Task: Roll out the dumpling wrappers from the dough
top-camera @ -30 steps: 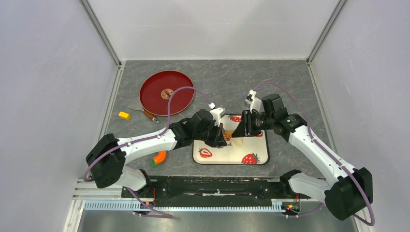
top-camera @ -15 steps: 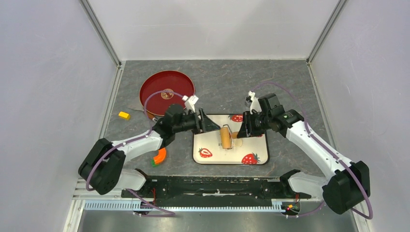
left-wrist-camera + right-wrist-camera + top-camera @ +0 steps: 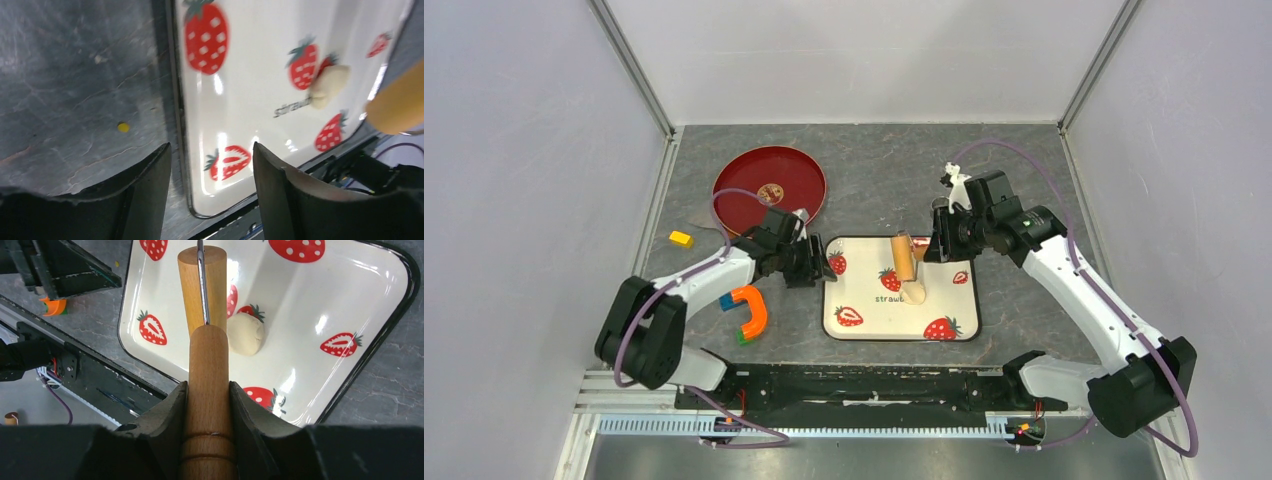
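Note:
A small pale dough (image 3: 915, 292) lump lies near the middle of the strawberry tray (image 3: 944, 303); it also shows as the dough (image 3: 245, 333) and the dough (image 3: 327, 85) in the wrist views. My right gripper (image 3: 934, 245) is shut on the handle (image 3: 208, 370) of a tan wooden roller (image 3: 903, 257). The roller's barrel (image 3: 202, 280) hovers just behind the lump. My left gripper (image 3: 814, 262) stands open and empty over the tray's left rim (image 3: 176, 100), its fingertips (image 3: 162, 155) straddling the edge. The dumpling wrappers are out of view.
A red round plate (image 3: 769, 190) sits at the back left. A yellow block (image 3: 681, 238) lies near the left wall. An orange U-shaped piece (image 3: 752, 312) rests beside my left arm. A tiny yellow crumb (image 3: 123, 127) lies on the grey tabletop.
My left gripper has opened and drawn back left off the tray. My right gripper has carried the roller toward the back of the tray, uncovering the dough lump.

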You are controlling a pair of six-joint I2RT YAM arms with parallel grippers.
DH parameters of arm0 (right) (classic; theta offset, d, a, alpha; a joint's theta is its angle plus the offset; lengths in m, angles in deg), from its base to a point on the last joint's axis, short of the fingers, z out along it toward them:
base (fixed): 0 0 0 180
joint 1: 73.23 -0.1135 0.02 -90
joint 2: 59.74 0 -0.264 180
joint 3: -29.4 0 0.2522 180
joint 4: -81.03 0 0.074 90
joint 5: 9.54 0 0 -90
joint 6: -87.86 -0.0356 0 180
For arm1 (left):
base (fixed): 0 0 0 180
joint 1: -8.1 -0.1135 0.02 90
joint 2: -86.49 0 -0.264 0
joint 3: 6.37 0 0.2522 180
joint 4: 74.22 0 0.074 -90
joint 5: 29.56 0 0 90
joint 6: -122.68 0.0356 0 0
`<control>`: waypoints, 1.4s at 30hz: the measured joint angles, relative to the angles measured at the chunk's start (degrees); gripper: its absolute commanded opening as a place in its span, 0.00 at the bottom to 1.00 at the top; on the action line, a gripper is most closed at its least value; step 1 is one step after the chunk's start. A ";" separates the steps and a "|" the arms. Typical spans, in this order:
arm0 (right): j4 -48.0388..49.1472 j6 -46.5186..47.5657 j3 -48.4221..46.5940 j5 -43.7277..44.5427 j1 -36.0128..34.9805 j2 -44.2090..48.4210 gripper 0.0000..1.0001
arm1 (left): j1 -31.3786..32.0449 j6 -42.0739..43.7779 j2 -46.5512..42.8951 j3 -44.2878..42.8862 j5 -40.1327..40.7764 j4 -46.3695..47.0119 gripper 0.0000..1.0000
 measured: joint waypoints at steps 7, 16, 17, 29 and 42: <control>-2.73 0.46 0.02 0.83 0.37 0.07 0.00 | 0.00 0.61 6.38 2.43 -0.42 -2.95 0.50; -5.90 0.42 0.33 1.42 1.14 -1.18 0.00 | 0.15 0.87 7.85 3.08 -1.31 -0.22 0.09; -6.21 0.42 0.33 1.38 1.18 -1.49 0.00 | 0.17 0.87 8.00 3.10 -1.57 0.07 0.05; -8.57 0.70 0.59 1.42 1.44 -6.54 0.00 | 0.17 1.07 8.07 3.13 -2.12 0.26 0.02; -8.57 2.56 1.53 1.97 1.51 -10.29 0.00 | 0.72 1.53 8.41 2.71 -1.81 -0.17 0.02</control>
